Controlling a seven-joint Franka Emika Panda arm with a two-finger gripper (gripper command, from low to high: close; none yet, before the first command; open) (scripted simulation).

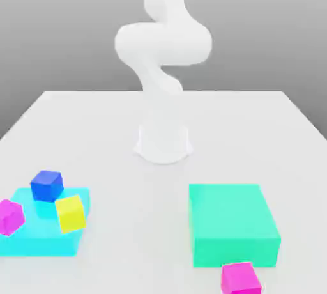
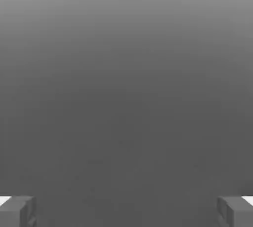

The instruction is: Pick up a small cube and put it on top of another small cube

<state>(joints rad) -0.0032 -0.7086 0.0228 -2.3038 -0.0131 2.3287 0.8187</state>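
Three small cubes sit on a flat cyan slab (image 1: 38, 241) at the exterior view's front left: a blue cube (image 1: 46, 185) at the back, a yellow cube (image 1: 70, 213) tilted beside it, and a magenta cube (image 1: 10, 216) at the slab's left edge. Another magenta cube (image 1: 241, 278) rests on the table in front of a green block (image 1: 233, 224). In the hand view my gripper (image 2: 126, 211) is open, its two grey fingertips (image 2: 17, 211) far apart with nothing between them, facing a plain grey background. The arm (image 1: 163, 43) rises from its base and leaves the picture upward.
The white table (image 1: 115, 120) stretches around the arm's round base (image 1: 163, 142). The large green block stands at the front right, the cyan slab at the front left, with bare tabletop between them.
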